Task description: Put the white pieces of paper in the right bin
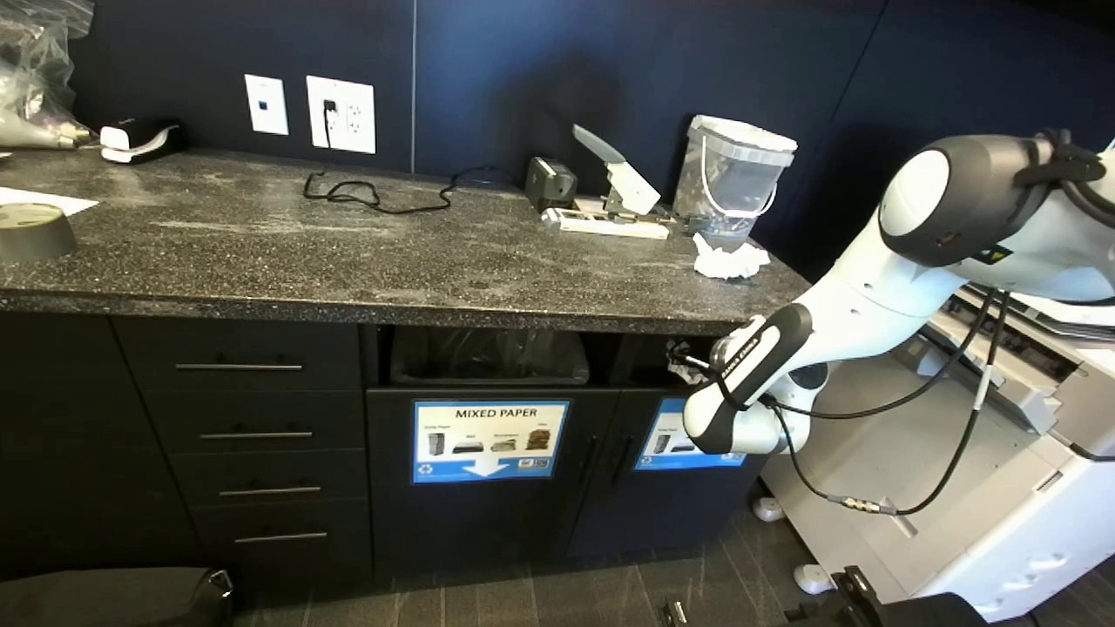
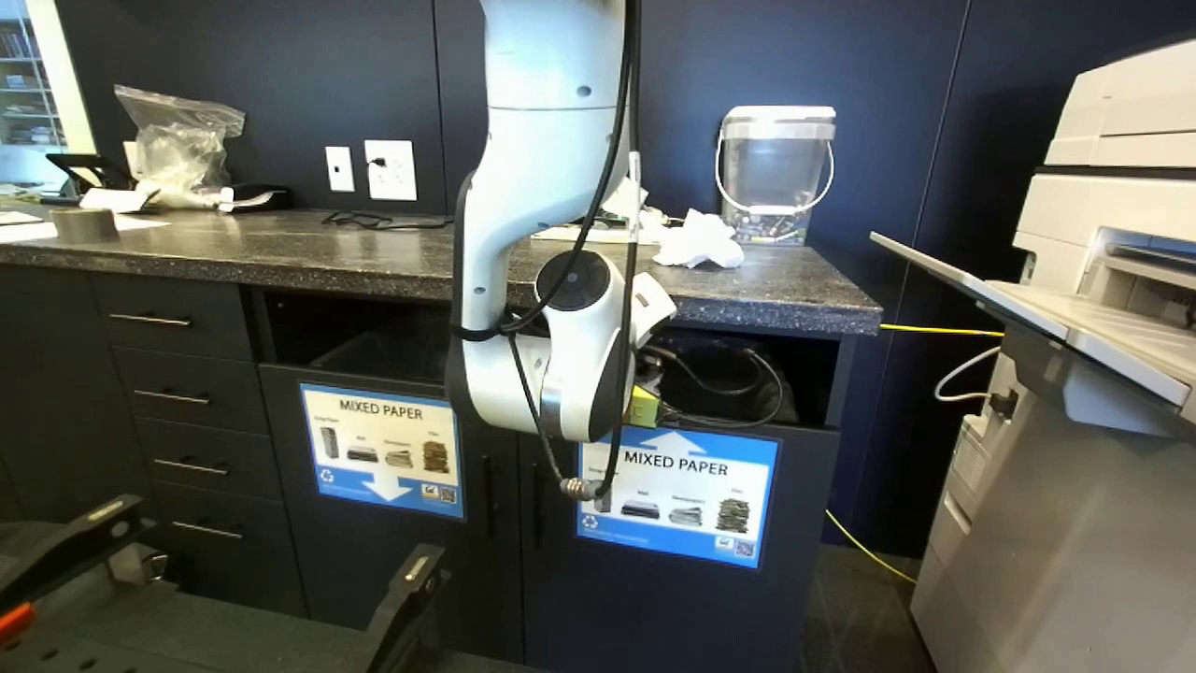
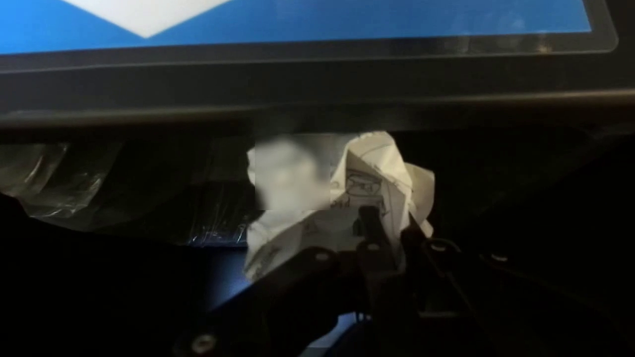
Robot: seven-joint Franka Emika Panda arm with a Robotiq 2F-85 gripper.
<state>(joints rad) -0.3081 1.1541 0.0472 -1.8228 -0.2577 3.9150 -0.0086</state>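
A crumpled white piece of paper lies on the counter near its right end; it also shows in an exterior view. In the wrist view my gripper is shut on another crumpled, marked piece of paper, with a finger on each side of a fold. The gripper is at the opening of the right cabinet, under the counter. The right bin shows there as a dark, lined bin, partly hidden by the arm and cables. In the wrist view shiny liner plastic shows beside the paper.
The counter edge overhangs the bin opening. The left bin sits in the neighbouring cabinet. A clear bucket, a stapler and a tape roll stand on the counter. A printer stands at the right.
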